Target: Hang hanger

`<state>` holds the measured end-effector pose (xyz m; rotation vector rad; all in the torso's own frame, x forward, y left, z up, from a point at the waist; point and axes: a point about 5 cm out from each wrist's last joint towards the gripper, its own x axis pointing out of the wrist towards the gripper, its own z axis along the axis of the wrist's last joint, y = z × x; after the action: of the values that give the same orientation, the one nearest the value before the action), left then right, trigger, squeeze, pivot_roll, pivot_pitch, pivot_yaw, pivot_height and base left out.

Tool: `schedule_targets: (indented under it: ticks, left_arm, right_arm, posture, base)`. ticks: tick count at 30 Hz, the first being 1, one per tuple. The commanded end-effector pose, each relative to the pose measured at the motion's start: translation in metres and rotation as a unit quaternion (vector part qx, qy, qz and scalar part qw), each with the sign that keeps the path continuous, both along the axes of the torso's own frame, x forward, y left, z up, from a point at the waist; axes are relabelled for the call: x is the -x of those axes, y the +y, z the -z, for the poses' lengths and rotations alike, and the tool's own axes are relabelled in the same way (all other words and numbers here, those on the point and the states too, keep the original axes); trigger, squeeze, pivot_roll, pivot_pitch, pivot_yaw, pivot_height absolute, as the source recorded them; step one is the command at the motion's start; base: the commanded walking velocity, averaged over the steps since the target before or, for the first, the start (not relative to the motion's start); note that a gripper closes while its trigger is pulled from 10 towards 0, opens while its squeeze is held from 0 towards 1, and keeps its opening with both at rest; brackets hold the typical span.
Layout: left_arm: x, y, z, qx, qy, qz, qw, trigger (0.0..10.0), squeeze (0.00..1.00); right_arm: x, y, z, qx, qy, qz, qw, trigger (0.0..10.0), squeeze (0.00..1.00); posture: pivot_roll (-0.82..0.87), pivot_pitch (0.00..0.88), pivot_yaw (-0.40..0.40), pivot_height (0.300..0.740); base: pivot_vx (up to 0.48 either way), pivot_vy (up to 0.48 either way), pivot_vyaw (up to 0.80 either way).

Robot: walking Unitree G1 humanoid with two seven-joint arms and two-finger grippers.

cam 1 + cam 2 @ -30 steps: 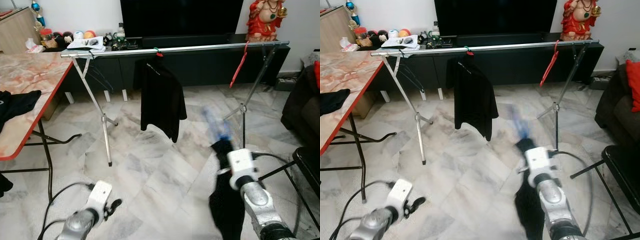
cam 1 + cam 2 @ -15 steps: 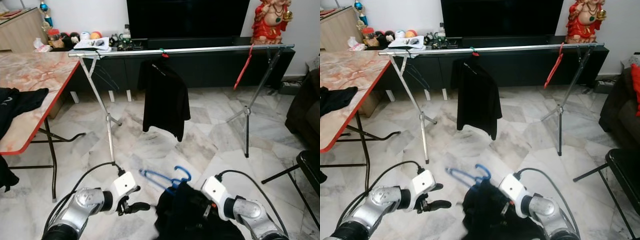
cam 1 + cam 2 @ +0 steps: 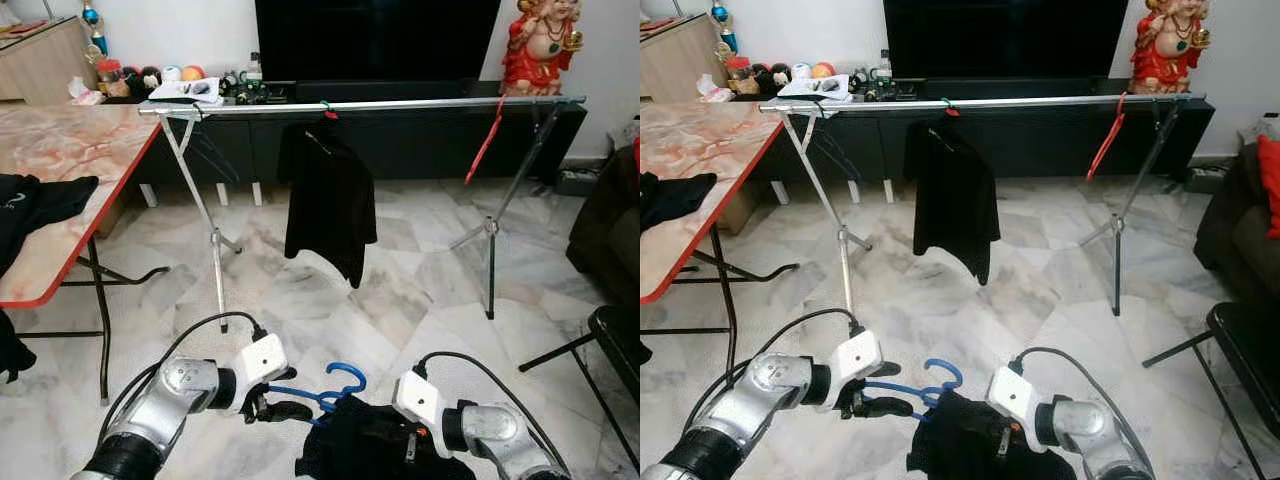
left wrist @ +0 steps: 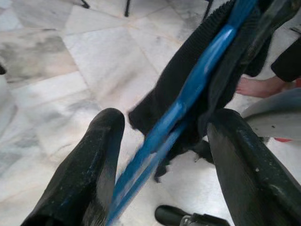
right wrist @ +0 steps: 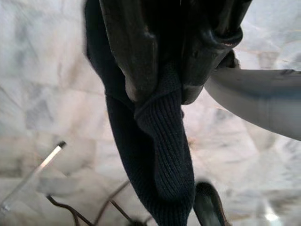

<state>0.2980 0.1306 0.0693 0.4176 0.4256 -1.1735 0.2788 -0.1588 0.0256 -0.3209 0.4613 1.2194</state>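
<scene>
Marble floor (image 3: 330, 300); left pincers straddle blue hanger (image 3: 335, 385)

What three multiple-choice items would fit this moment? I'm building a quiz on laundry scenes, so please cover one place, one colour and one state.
1. Where does the black shirt hang?
A. On the metal rail of the drying rack
B. On the marble-topped table
C. Over the black chair

2. What colour is the empty hanger near the rail's right end?
A. Green
B. Red
C. White

3. How do the left gripper and the blue hanger stand?
A. The hanger runs between open fingers
B. Fingers clamped shut on it
C. Gripper far from it

Answers:
1. A: the shirt hangs from the rail in front of the TV cabinet.
2. B: it shows bright red against the dark cabinet.
3. A: the left wrist view shows gaps between the hanger and both fingers, while the right gripper pinches the dark knit garment.
</scene>
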Motion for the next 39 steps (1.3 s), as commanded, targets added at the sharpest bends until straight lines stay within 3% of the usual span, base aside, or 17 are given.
schedule_targets:
  ticks: [1, 16, 26, 27, 28, 29, 30, 31, 32, 38, 39]
  left_arm:
    - [-0.002, -0.005, -0.004, -0.007, -0.004, 0.012, 1.0, 10.0, 0.0]
    - [0.004, -0.01, 0.002, -0.028, 0.029, 0.054, 0.998, 10.0, 0.0]
    - [-0.001, -0.016, -0.004, -0.036, 0.032, 0.086, 0.995, 10.0, 0.0]
    - [-0.001, -0.016, -0.004, -0.037, 0.033, 0.088, 0.995, 8.5, 0.0]
    - [-0.001, -0.016, -0.004, -0.038, 0.034, 0.091, 0.995, 8.5, 0.0]
    - [-0.001, -0.016, -0.004, -0.038, 0.035, 0.093, 0.994, 3.8, 0.0]
    - [-0.001, -0.017, -0.004, -0.038, 0.036, 0.094, 0.994, 3.8, 0.0]
    - [0.0, -0.017, -0.003, -0.039, 0.038, 0.096, 0.994, 1.4, 0.0]
    - [0.001, -0.017, -0.003, -0.038, 0.041, 0.099, 0.994, 0.6, 0.0]
    - [0.005, -0.023, -0.002, -0.034, 0.053, 0.119, 0.991, 0.9, 0.0]
    - [0.005, -0.024, -0.001, -0.035, 0.055, 0.122, 0.99, 1.5, 0.0]
  right_arm:
    - [-0.003, 0.004, -0.007, -0.021, -0.018, -0.014, 1.0, 10.0, 0.0]
    - [0.004, 0.005, -0.01, -0.03, -0.009, -0.071, 0.997, 10.0, 0.0]
    - [0.006, 0.006, -0.01, -0.025, -0.008, -0.093, 0.995, 10.0, 0.0]
    - [0.006, 0.006, -0.01, -0.025, -0.008, -0.093, 0.995, 10.0, 0.0]
    - [0.006, 0.007, -0.01, -0.026, -0.009, -0.093, 0.995, 10.0, 0.0]
    - [0.006, 0.007, -0.01, -0.027, -0.009, -0.093, 0.995, 10.0, 0.0]
    - [0.006, 0.007, -0.01, -0.027, -0.008, -0.094, 0.995, 10.0, 0.0]
    - [0.006, 0.007, -0.01, -0.028, -0.009, -0.093, 0.995, 10.0, 0.0]
    - [0.006, 0.007, -0.01, -0.029, -0.009, -0.093, 0.995, 10.0, 0.0]
    - [0.006, 0.009, -0.011, -0.03, -0.011, -0.095, 0.995, 10.0, 0.0]
    - [0.006, 0.009, -0.011, -0.03, -0.013, -0.095, 0.995, 10.0, 0.0]
  posture:
    - [0.12, 0.003, 0.004, 0.74]
    - [0.11, 0.002, -0.001, 0.74]
    - [0.11, 0.0, 0.003, 0.74]
    - [0.11, 0.0, 0.004, 0.74]
    - [0.11, 0.0, 0.004, 0.74]
    - [0.11, 0.0, 0.004, 0.74]
    - [0.11, 0.0, 0.004, 0.74]
    - [0.11, 0.0, 0.006, 0.74]
    - [0.11, 0.0, 0.006, 0.74]
    - [0.11, 0.0, 0.006, 0.74]
    - [0.11, 0.0, 0.006, 0.74]
  base:
    - [0.0, 0.0, 0.0]
    - [0.0, 0.0, 0.0]
    - [0.0, 0.0, 0.0]
    - [0.0, 0.0, 0.0]
    - [0.0, 0.0, 0.0]
    - [0.0, 0.0, 0.0]
    - [0.0, 0.0, 0.0]
    - [0.0, 0.0, 0.0]
    - [0.0, 0.0, 0.0]
    - [0.0, 0.0, 0.0]
    - [0.0, 0.0, 0.0]
